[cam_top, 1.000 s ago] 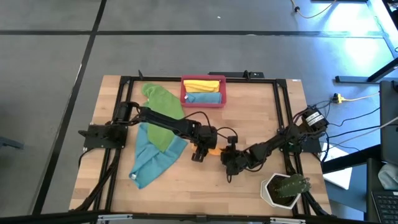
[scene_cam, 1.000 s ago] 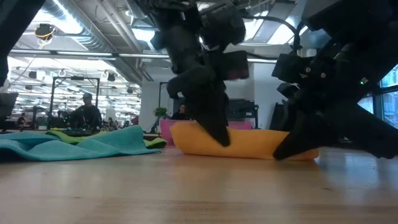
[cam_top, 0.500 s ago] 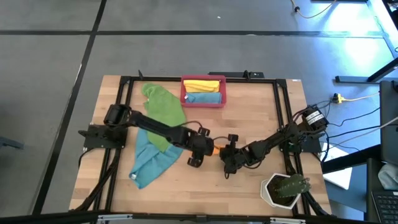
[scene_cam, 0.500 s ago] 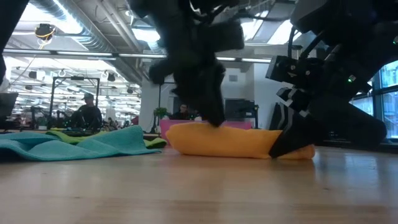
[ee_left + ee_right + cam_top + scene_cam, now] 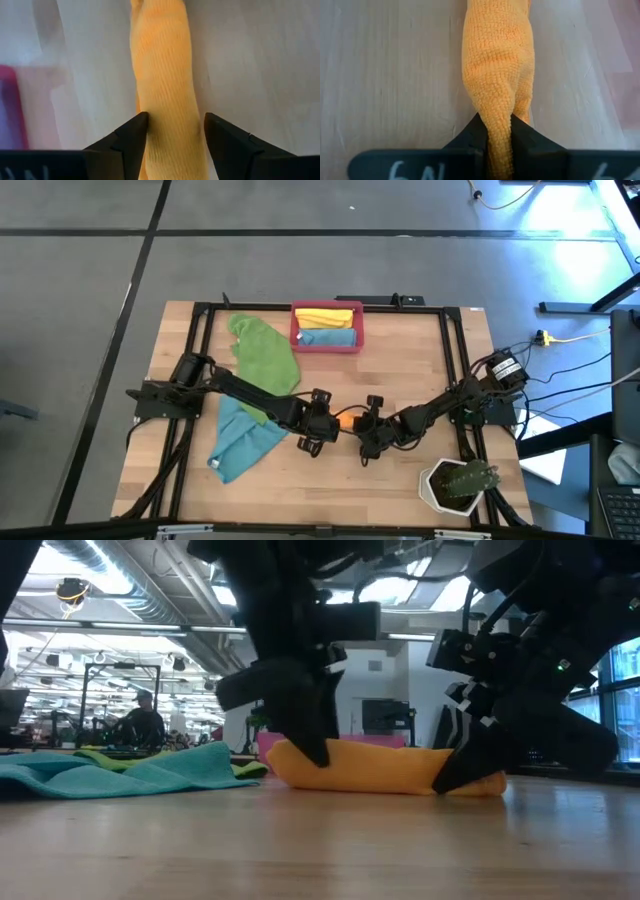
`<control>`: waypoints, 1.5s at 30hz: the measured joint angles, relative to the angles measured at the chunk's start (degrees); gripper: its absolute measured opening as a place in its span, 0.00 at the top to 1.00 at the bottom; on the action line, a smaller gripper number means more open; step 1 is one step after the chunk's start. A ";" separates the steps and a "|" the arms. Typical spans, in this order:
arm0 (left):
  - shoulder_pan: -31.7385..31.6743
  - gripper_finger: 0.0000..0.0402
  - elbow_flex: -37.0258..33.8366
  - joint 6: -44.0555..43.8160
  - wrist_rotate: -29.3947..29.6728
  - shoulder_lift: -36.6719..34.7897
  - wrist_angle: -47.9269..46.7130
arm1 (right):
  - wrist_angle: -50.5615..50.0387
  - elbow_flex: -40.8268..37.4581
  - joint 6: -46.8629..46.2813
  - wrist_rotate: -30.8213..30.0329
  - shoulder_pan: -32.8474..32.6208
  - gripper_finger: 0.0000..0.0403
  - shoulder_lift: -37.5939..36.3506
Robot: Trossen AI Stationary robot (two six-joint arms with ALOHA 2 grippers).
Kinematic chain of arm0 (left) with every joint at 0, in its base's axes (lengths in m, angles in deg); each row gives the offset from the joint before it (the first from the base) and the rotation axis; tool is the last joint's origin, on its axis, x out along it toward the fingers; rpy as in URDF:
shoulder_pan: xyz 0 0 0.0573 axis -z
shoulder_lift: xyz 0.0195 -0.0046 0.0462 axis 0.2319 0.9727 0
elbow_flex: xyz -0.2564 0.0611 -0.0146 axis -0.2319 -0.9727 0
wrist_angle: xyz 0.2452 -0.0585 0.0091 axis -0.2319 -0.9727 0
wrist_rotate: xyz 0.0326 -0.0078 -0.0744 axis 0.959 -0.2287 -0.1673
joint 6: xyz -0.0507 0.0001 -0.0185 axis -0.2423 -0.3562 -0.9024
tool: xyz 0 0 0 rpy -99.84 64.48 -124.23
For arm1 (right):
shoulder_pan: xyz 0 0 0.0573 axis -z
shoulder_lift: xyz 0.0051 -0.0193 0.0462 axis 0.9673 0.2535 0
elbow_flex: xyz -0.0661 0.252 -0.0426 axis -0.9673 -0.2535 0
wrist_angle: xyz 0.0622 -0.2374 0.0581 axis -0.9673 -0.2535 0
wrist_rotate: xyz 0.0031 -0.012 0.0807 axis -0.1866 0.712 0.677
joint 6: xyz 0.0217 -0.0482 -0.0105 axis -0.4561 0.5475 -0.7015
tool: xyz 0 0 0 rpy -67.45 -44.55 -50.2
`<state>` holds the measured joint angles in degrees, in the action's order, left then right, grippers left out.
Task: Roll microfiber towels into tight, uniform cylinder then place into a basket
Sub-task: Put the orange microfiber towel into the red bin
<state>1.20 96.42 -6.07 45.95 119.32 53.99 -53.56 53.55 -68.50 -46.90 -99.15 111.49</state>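
Orange towel roll held at one end on the table

The nubbly orange roll (image 5: 498, 95) is pinched by the right gripper (image 5: 496, 131); the left gripper (image 5: 171, 131) is spread, its jaws straddling the other end on smooth wood.

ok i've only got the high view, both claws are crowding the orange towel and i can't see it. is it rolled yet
Observer: Yes. In the low view the orange towel lies on the table as one rolled tube.
Operator: is the right claw on it
Observer: The right claw is shut, pinching one end of the roll.
Operator: and the left
Observer: The left claw is open, one finger on each side of the roll.
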 joint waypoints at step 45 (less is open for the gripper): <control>-33.05 1.00 4.36 18.04 -0.64 -11.94 -8.18 | 1.37 6.16 37.97 7.94 41.68 0.91 -18.76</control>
<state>-31.85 100.78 11.98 45.31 107.38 45.80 -52.18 59.71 -30.53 -38.96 -57.47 92.73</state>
